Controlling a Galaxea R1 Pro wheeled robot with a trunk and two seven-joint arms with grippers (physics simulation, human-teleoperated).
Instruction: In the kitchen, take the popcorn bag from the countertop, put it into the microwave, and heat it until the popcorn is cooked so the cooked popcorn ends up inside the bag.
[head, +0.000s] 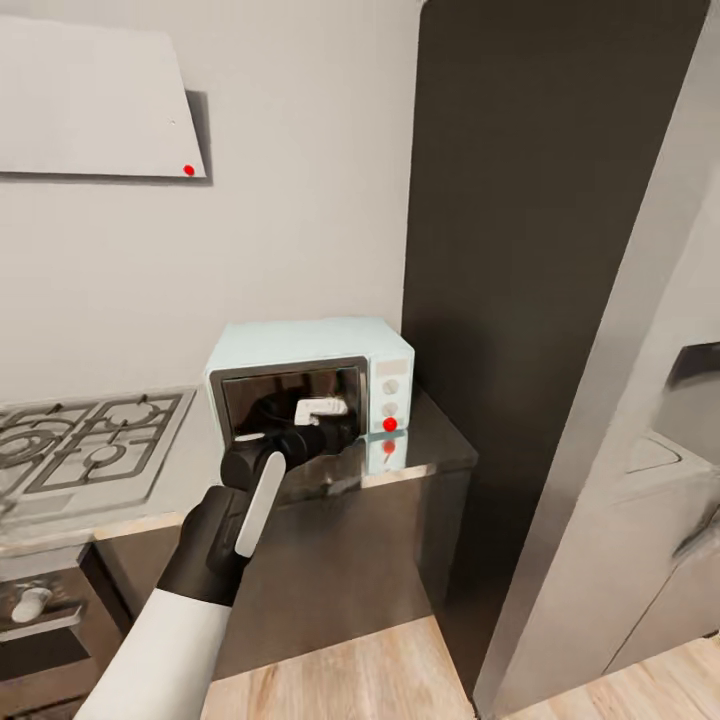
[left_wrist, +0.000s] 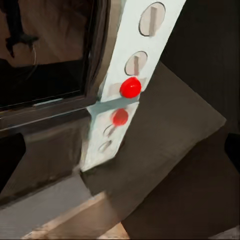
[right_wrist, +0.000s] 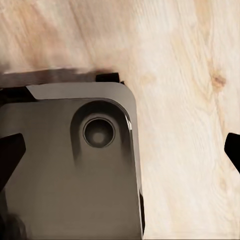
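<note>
Jaws: left gripper (head: 318, 432) reaches up to the microwave's dark door, its fingertips lost against the glass, so whether they stand apart or together cannot be told; right gripper (right_wrist: 120, 152) shows one dark fingertip at each side edge of its wrist view, set wide apart with nothing between them
Microwave (head: 310, 385): pale mint-blue box standing on the countertop, just beside the tall dark cabinet (head: 520, 250); door closed, glass mirroring the arm
Control panel (left_wrist: 131, 70): cream strip carrying two slotted knobs and, below them, a red dot (left_wrist: 130, 87), the dot repeated as a reflection in the worktop; no lettering or brand can be read on it
Countertop (head: 420, 455): shiny grey metal with a thin edge, over dark cabinet fronts
Popcorn bag: cannot be made out behind the dark glass
Hob (head: 85, 440): gas burners with grey grates, to the microwave's left
Hood (head: 95, 100): white flat panel on the wall, one small red dot at its lower corner, no writing
Left arm (head: 200, 580): white sleeve, black wrist, rising from the lower edge of the head view
Right wrist view: grey part of the robot's base (right_wrist: 70, 170) above light wood floor (right_wrist: 185, 100)
</note>
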